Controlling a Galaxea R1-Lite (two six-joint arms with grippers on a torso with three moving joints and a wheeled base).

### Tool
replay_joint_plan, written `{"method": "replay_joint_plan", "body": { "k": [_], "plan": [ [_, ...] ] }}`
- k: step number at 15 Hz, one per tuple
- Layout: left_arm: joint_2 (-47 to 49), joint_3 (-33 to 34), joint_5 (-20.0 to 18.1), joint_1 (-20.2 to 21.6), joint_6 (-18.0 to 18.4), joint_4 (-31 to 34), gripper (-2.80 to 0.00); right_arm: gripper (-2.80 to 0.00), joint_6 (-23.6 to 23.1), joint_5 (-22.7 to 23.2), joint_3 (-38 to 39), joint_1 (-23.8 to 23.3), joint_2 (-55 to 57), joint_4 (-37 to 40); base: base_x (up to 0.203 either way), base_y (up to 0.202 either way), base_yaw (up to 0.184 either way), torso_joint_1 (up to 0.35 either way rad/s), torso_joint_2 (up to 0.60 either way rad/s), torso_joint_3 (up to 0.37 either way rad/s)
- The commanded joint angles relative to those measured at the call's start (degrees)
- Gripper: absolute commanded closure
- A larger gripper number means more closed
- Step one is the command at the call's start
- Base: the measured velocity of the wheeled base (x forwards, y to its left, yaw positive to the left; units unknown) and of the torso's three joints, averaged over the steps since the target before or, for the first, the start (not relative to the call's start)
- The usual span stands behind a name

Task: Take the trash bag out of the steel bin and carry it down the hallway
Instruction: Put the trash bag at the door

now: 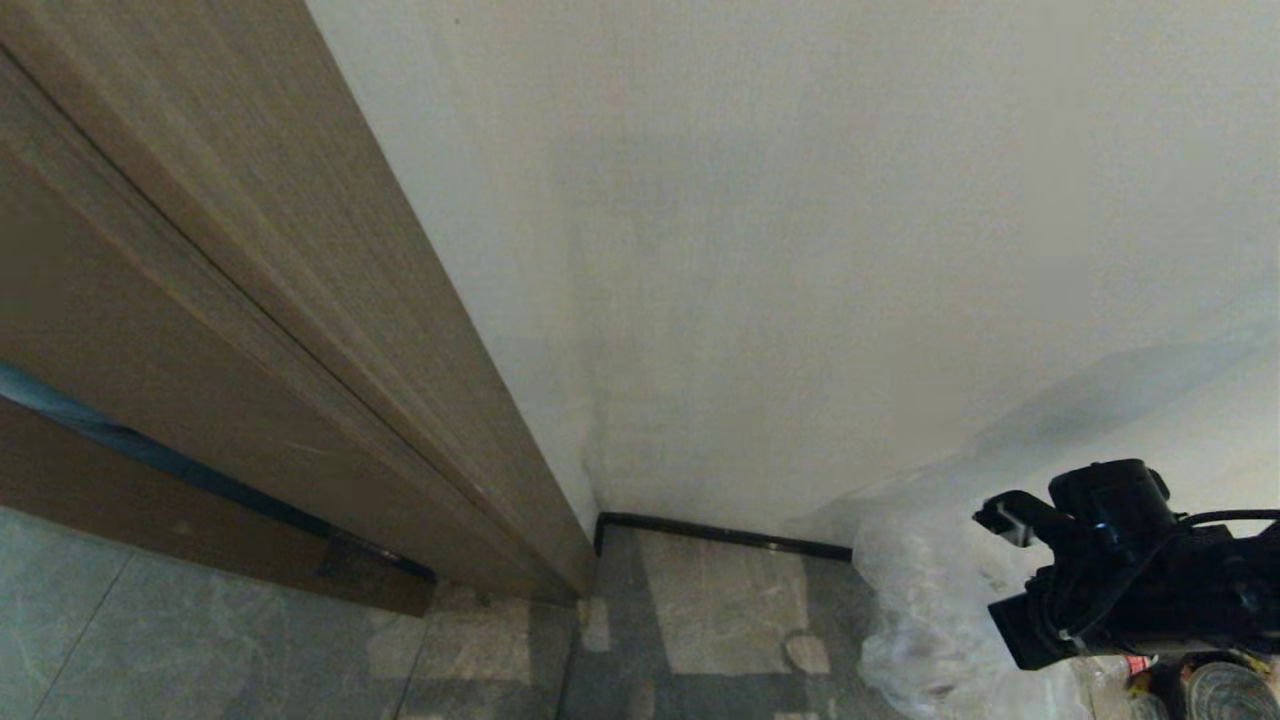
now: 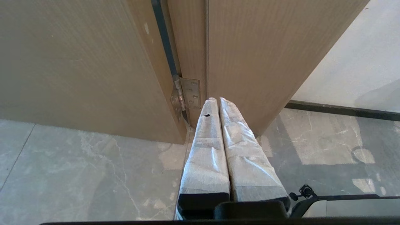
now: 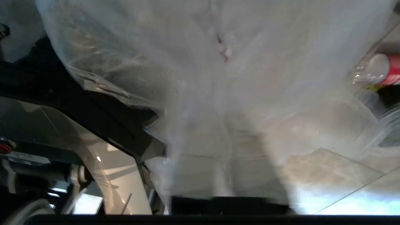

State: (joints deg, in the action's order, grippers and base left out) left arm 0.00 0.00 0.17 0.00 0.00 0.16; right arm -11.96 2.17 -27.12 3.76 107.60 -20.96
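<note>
- At the foot of the white wall, low right in the head view: thin clear crinkly plastic trash bag, bunched, reaching down to the glossy grey marble-look floor tiles.
- Black right arm and its gripper come in from the right edge, right beside the bag, overlapping its right side in the head view.
- Right wrist view: bag film fills nearly the whole picture, draped over the fingers; finger shapes only dimly visible through the plastic. Cannot tell if they are spread, pressed together or pinching the film.
- Seen through the film in that view: a red-and-white round item, blurred, cannot identify.
- Black skirting strip runs along the wall base, its right end next to the bag's left edge.
- Left of the wall corner: brown wood-grain door and frame, far from the bag.
- Left gripper, left wrist view: two long fingers wrapped in white film, pressed together along their length, holding nothing. Tips point toward the metal door hinge at the door's foot, well apart from the bag.
- Steel bin: something round at the bottom right corner of the head view below the right arm, too cut off to name.
</note>
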Motion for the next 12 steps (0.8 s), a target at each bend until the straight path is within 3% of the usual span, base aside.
{"method": "replay_joint_plan", "body": {
  "k": [1,7,12],
  "plan": [
    [0.0,0.0,0.01,0.0,0.0,0.02,0.0,-2.8,-0.01,-0.16,-0.12,0.95,1.23,-0.2,0.0,0.0,0.0,0.0,0.0,0.0],
    [0.0,0.0,0.01,0.0,0.0,0.02,0.0,-2.8,1.19,-0.27,0.11,1.28,-3.79,0.34,0.0,0.0,0.0,0.0,0.0,0.0],
    [0.0,0.0,0.01,0.0,0.0,0.02,0.0,-2.8,7.17,-0.16,0.97,1.16,-17.32,5.45,0.0,0.0,0.0,0.0,0.0,0.0]
  ]
}}
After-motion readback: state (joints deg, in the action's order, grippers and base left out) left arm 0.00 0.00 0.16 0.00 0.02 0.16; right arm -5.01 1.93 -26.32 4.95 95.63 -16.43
